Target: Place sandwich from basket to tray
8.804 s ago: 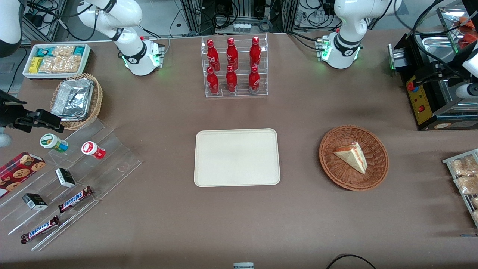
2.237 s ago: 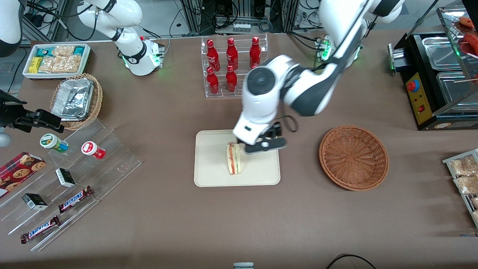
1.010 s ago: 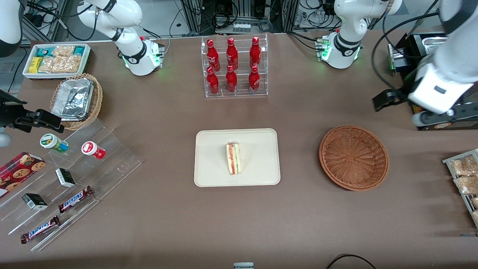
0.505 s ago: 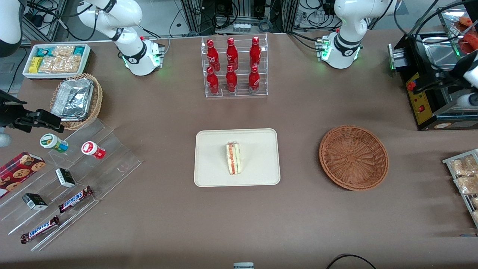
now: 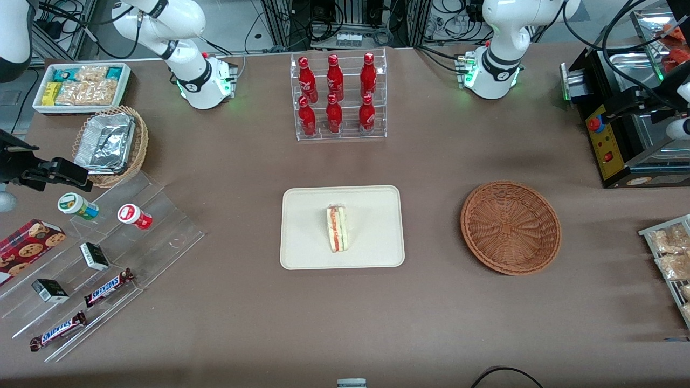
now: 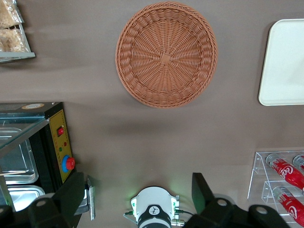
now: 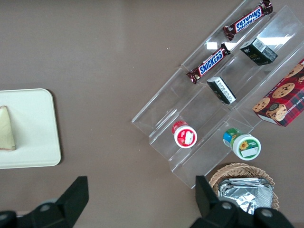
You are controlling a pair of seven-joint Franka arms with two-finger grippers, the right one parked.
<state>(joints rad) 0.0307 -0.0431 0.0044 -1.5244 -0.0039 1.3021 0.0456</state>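
The sandwich [image 5: 338, 228] lies on the cream tray [image 5: 307, 215], near its middle, with the red, orange and green filling edge showing. It also shows in the right wrist view [image 7: 5, 128] on the tray [image 7: 33, 128]. The reddish-brown wicker basket [image 5: 510, 227] holds nothing; the left wrist view looks down on it [image 6: 166, 53] and on one end of the tray [image 6: 285, 61]. My left gripper [image 5: 641, 108] is open and empty, held high over the black machine at the working arm's end, far from the tray. Its fingers [image 6: 205, 194] stand wide apart.
A clear rack of red bottles [image 5: 338, 97] stands farther from the front camera than the tray. A black machine [image 5: 620, 140] and a rack of snack packets [image 5: 671, 258] sit at the working arm's end. A clear stepped stand [image 5: 108, 253], foil basket [image 5: 110, 143] and white bin [image 5: 81, 86] sit toward the parked arm's end.
The sandwich went from the basket to the tray and was let go. The left arm has since drawn back over the basket to the working arm's end and has nearly stopped there.
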